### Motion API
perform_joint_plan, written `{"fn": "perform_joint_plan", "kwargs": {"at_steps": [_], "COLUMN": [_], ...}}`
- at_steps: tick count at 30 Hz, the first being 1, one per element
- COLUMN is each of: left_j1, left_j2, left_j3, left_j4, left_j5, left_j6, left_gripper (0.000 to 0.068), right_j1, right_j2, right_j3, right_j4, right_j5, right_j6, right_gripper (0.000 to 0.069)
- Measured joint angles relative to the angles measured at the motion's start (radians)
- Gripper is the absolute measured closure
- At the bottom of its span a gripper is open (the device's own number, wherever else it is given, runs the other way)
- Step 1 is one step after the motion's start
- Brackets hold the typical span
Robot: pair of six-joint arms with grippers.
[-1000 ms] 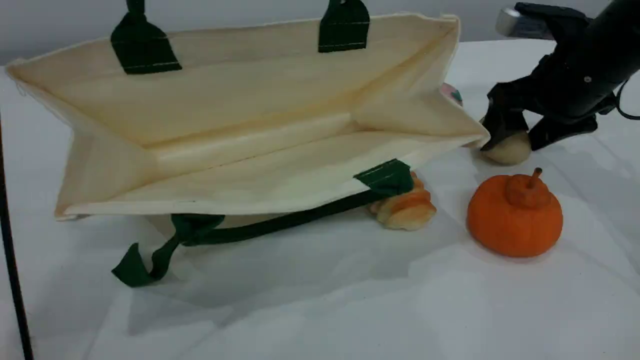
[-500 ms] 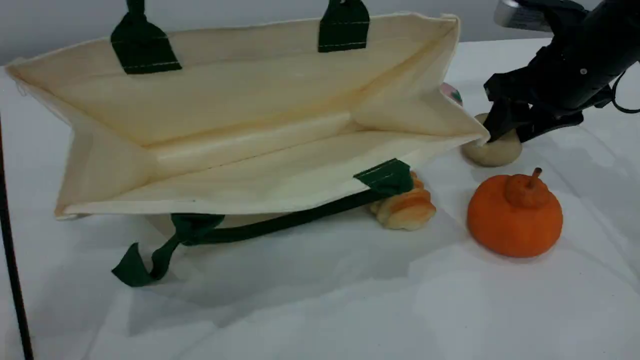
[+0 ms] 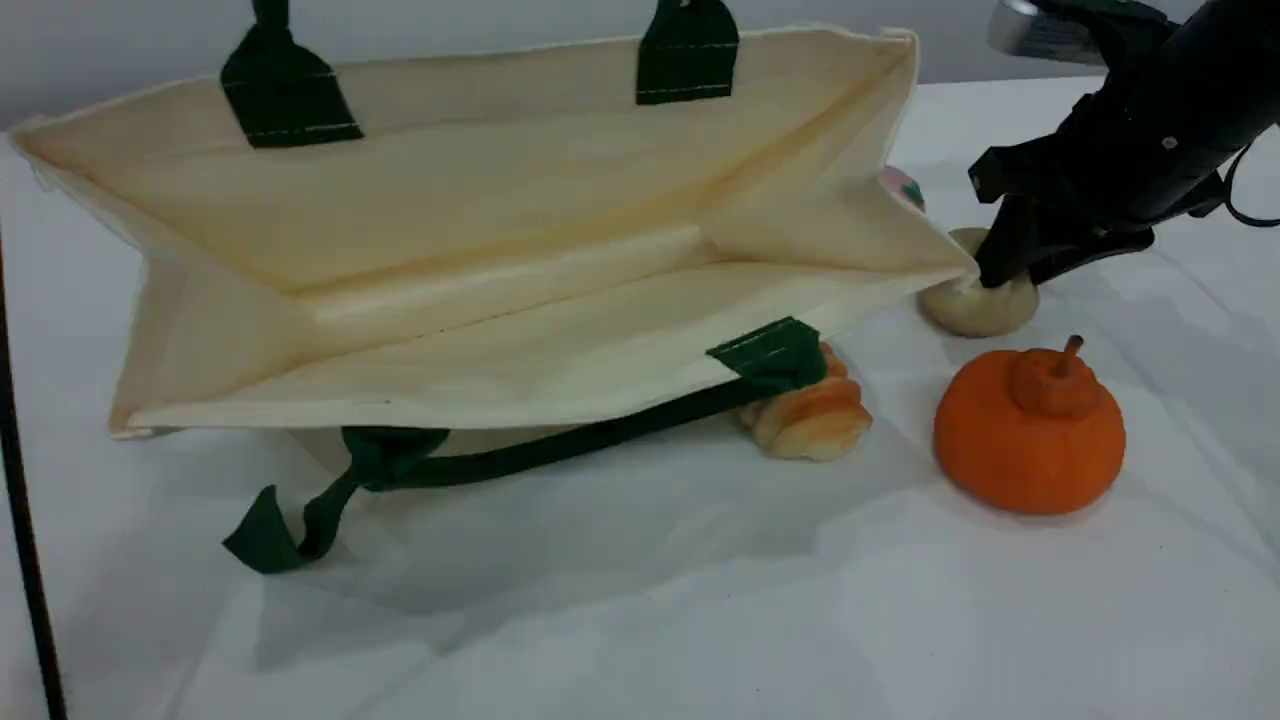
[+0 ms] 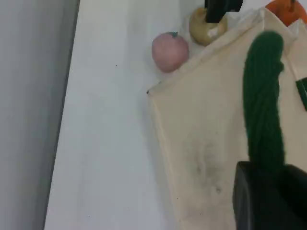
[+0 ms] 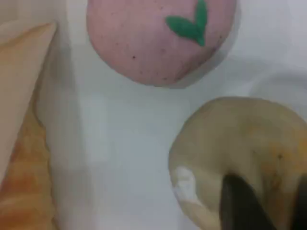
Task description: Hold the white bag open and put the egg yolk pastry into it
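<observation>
The white bag (image 3: 480, 250) lies with its mouth gaping toward the camera, its upper side lifted by the green strap (image 4: 261, 105). My left gripper (image 4: 266, 178) is shut on that strap and is out of the scene view. The egg yolk pastry (image 3: 975, 305), a pale beige ball, rests on the table just off the bag's right corner. My right gripper (image 3: 1005, 278) is pinched into the top of it, and the dough looks squashed. In the right wrist view a dark fingertip (image 5: 238, 206) presses into the pastry (image 5: 240, 153).
An orange pumpkin toy (image 3: 1030, 430) stands in front of the pastry. A golden bread loaf (image 3: 810, 415) lies half under the bag's lower edge, beside the lower green strap (image 3: 520, 455). A pink ball (image 5: 158, 38) sits behind the bag's right corner.
The right gripper's fingers have closed in on the pastry, and the pastry has shifted a little to the left. The bag and the left arm have not moved.
</observation>
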Motion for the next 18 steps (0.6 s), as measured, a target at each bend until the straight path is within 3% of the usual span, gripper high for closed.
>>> {"fn": "perform_joint_plan", "kwargs": {"at_steps": [7, 18], "left_j1": [0.000, 0.000], "left_j2": [0.000, 0.000], "left_j3": [0.000, 0.000], "left_j4": [0.000, 0.001], "left_j5": [0.000, 0.000], "left_j6": [0.000, 0.000], "left_gripper": [0.0584, 0.0584], "right_j1": [0.000, -0.029], "right_j2": [0.000, -0.066], "right_j3": [0.000, 0.001], "right_j4": [-0.029, -0.060], "right_j5": [-0.001, 0.013], "right_j6": [0.000, 0.002], "right_gripper": [0.0649, 0.0661]}}
